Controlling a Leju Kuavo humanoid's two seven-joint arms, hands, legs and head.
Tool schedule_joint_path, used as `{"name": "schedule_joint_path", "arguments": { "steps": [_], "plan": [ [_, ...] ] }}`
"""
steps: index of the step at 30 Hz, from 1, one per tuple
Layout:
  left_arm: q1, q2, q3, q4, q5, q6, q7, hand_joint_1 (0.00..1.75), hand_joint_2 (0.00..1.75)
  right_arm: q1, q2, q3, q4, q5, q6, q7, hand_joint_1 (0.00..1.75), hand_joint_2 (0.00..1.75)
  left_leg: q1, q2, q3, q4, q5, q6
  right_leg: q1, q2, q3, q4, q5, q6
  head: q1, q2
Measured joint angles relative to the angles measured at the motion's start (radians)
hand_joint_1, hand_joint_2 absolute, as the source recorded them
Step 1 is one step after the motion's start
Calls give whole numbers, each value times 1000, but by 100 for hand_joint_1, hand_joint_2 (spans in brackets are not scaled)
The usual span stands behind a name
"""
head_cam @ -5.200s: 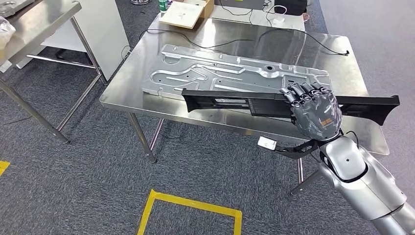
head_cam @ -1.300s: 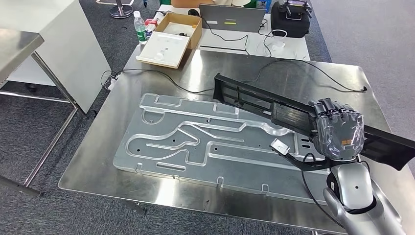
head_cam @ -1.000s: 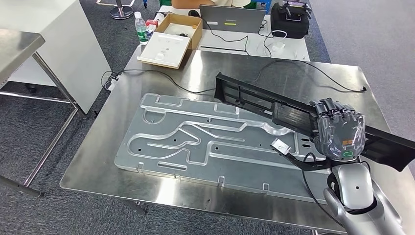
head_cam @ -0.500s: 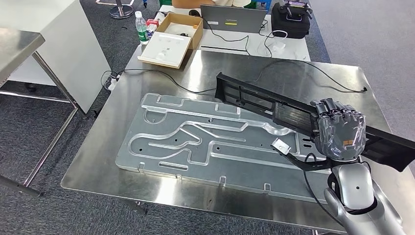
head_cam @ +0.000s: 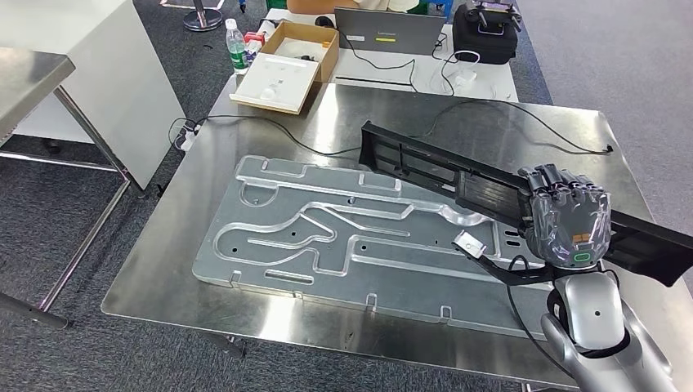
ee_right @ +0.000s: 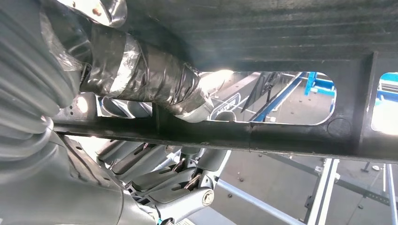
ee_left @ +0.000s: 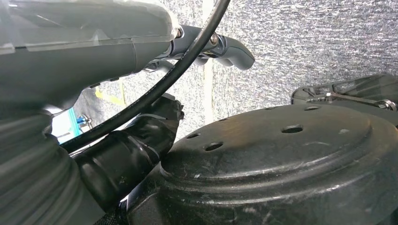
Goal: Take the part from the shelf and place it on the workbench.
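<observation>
The part is a long black plastic frame (head_cam: 425,167). It hangs slanted over the right half of the steel workbench (head_cam: 507,131), its far end above the edge of a large stamped metal plate (head_cam: 327,237). My right hand (head_cam: 565,219) grips the part near its right third, fingers curled over its upper edge. In the right wrist view the black frame (ee_right: 281,28) crosses the picture with my taped thumb (ee_right: 150,75) pressed under it. My left hand (ee_left: 70,42) hangs by my side above the carpet, a finger (ee_left: 225,47) stretched out and nothing in it.
A black cable (head_cam: 523,110) runs across the back of the workbench. Behind it stand a cardboard box (head_cam: 286,61), a bottle (head_cam: 235,45), a laptop (head_cam: 384,31) and a black case (head_cam: 486,28). Another steel table (head_cam: 33,82) stands at the left.
Since five seconds ago I have come closer to the workbench and the part still hangs over it. Over the last second the hand and part have barely moved.
</observation>
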Motion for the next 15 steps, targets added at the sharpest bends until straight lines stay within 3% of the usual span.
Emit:
{"name": "schedule_joint_path", "arguments": {
  "steps": [15],
  "plan": [
    [0,0,0,0,0,0,0,0,175,1,0,0,0,0,0,0,175,175,0,0,0,0,0,0,0,0,0,0,0,0,0,0]
  ]
}}
